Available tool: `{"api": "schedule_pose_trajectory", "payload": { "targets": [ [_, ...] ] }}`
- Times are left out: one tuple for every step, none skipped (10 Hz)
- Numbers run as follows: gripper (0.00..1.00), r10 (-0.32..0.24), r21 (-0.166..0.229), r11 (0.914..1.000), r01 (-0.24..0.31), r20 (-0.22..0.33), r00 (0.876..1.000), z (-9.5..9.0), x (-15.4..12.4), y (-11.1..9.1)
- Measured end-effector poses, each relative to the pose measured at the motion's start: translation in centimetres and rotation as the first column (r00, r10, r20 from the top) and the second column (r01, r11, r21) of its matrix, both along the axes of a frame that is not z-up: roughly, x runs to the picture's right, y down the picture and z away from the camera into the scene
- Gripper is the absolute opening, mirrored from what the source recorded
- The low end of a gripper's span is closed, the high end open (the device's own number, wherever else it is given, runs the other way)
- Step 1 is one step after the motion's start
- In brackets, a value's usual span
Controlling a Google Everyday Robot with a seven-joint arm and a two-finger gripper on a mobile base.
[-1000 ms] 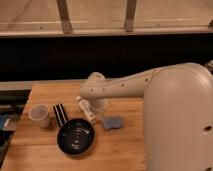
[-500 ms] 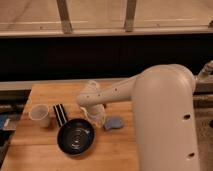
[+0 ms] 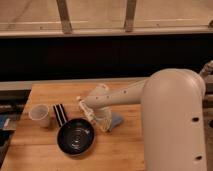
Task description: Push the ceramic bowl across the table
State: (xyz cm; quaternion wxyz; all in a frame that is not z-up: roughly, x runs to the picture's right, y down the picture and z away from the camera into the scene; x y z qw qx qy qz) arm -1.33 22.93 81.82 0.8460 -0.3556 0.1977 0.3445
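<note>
The ceramic bowl [image 3: 75, 136] is glossy black, wide and shallow, with rings inside. It sits on the light-brown wooden table [image 3: 55, 92] near the front left. My gripper [image 3: 101, 121] hangs at the end of the white arm [image 3: 125, 95], low over the table, right beside the bowl's right rim. I cannot tell whether it touches the rim.
A small whitish cup [image 3: 40, 115] stands left of the bowl. A black striped object [image 3: 60, 114] lies between cup and bowl. A blue-grey object [image 3: 116, 121] lies just right of the gripper. The arm's large white link [image 3: 175, 125] covers the table's right side.
The arm's large link is about where it was, filling about as much of the view. The gripper has come down beside the bowl's right rim, and the bowl has hardly moved.
</note>
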Motion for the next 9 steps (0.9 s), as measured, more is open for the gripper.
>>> {"api": "schedule_pose_trajectory", "payload": {
  "targets": [
    [0.00,-0.010,-0.001,0.9999,0.010,0.023,1.000,-0.2,-0.9,0.0],
    [0.00,-0.019,-0.003,0.9998,0.019,0.044,0.999,-0.3,-1.7,-0.1],
    [0.00,-0.032,-0.003,0.9995,0.033,0.070,0.997,-0.4,-2.7,-0.3],
    [0.00,-0.052,-0.003,0.9986,0.052,0.097,0.994,-0.4,-4.0,-0.5],
    [0.00,-0.076,0.002,0.9970,0.077,0.129,0.989,-0.4,-5.6,-1.0],
    [0.00,-0.095,0.005,0.9954,0.096,0.155,0.983,-0.5,-6.9,-1.3],
    [0.00,-0.117,0.009,0.9931,0.117,0.192,0.974,-0.6,-8.5,-1.9],
    [0.00,-0.129,0.014,0.9915,0.130,0.221,0.967,-0.8,-9.6,-2.3],
    [0.00,-0.149,0.015,0.9886,0.150,0.252,0.956,-1.1,-10.9,-2.4]
  ]
}}
